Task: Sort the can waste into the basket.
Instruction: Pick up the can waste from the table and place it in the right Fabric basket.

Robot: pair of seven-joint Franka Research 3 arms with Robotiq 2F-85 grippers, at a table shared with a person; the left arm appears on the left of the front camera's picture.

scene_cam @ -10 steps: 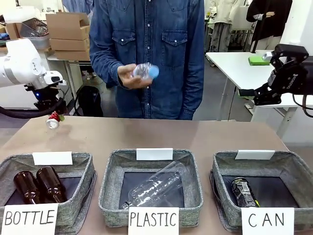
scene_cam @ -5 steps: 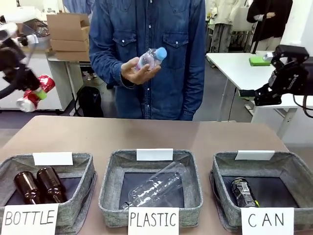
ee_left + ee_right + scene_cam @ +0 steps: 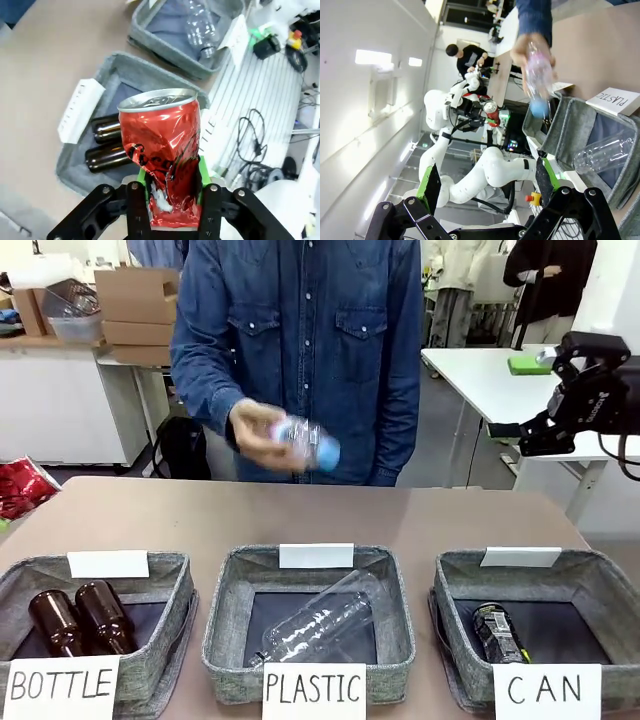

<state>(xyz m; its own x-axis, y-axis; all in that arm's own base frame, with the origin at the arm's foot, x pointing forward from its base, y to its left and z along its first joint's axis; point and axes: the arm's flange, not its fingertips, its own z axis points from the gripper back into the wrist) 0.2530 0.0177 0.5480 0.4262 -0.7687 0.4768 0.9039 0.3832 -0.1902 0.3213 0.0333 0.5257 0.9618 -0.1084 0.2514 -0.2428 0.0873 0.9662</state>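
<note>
A crushed red can (image 3: 164, 145) with a silver top stands upright between the green pads of my left gripper (image 3: 170, 196), which is shut on it. In the front view the red can (image 3: 20, 488) shows at the far left edge, above the table. A black can (image 3: 498, 632) with white markings lies in the grey basket (image 3: 600, 590) marked "CAN" at the front right. My right gripper (image 3: 510, 430) hangs high at the right, beyond the table, and stands open (image 3: 487, 185) with nothing between its fingers.
The person at the far side holds a clear bottle (image 3: 305, 443) with a blue cap over the table's far edge. The "BOTTLE" basket (image 3: 165, 575) holds two brown bottles (image 3: 80, 618). The "PLASTIC" basket (image 3: 225, 580) holds a clear bottle (image 3: 315, 625).
My left arm has swung the red can outward and up to the left picture edge. The person's hand has lowered and turned the clear bottle. The right arm has not moved.
</note>
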